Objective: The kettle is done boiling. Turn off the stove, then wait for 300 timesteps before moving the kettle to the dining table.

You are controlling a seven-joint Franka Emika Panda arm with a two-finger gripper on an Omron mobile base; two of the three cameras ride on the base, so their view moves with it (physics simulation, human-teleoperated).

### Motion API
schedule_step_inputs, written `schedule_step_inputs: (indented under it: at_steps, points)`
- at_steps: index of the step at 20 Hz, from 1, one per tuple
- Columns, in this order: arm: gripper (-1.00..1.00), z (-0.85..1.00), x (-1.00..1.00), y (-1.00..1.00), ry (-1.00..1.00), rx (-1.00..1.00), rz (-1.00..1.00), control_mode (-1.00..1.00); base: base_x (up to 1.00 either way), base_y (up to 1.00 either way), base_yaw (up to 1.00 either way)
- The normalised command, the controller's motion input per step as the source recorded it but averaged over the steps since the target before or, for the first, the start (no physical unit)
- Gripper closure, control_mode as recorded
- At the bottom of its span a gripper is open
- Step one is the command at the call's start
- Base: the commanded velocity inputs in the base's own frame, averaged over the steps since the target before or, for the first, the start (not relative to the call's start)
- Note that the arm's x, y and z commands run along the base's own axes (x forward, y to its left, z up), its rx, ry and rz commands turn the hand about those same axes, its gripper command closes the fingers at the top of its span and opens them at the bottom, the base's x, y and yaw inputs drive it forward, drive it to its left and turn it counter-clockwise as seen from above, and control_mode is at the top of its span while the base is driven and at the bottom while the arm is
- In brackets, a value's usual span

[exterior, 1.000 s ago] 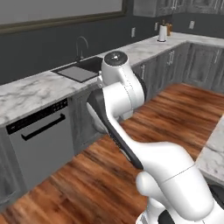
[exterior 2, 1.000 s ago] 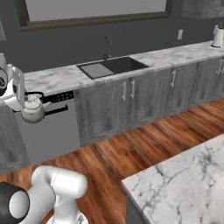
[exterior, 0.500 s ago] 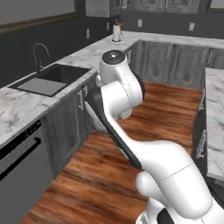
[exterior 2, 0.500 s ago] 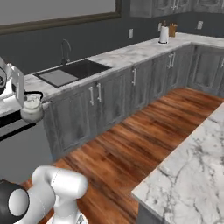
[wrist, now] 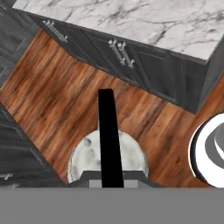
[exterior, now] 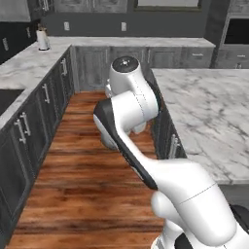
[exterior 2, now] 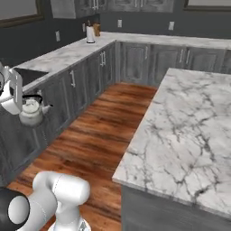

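The base has swung round, bringing the dining table (exterior 2: 189,113) close. The claw (exterior 2: 11,92) holds the kettle (exterior 2: 30,113) clamped by its handle, above the floor. Judged: carrying stage, placement next

Your arm (exterior: 146,160) rises from the lower right of the left base view, a thick white link climbing to a dark-banded elbow at mid-frame, then folding over into the rounded white joint just above centre. In the right base view your base joints sit at the lower left corner, and your white hand shows at the far left edge, mid-height. Your pincer (exterior 2: 20,103) is clamped tight there, hanging at that left edge with the kettle (exterior 2: 31,112) slung beneath it by its handle. In the hand view the kettle's black handle runs straight up from the bottom centre, gripped at its lower end.
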Motion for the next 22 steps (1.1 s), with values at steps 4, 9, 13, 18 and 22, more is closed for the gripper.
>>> schedule_step_inputs:
  at_steps: [4,9,13,18,22]
  points:
    - [1.00,0.00,0.00,0.00,0.00,0.00,0.00,1.00,0.00,0.10,-0.65]
    - [1.00,0.00,0.00,0.00,0.00,0.00,0.00,1.00,-0.03,0.02,-0.62]
    - [1.00,0.00,0.00,0.00,0.00,0.00,0.00,1.00,0.00,0.00,-0.57]
    - [1.00,0.00,0.00,0.00,0.00,0.00,0.00,1.00,0.00,-0.33,-0.38]
    - [1.00,0.00,0.00,0.00,0.00,0.00,0.00,1.00,0.00,-0.55,-0.25]
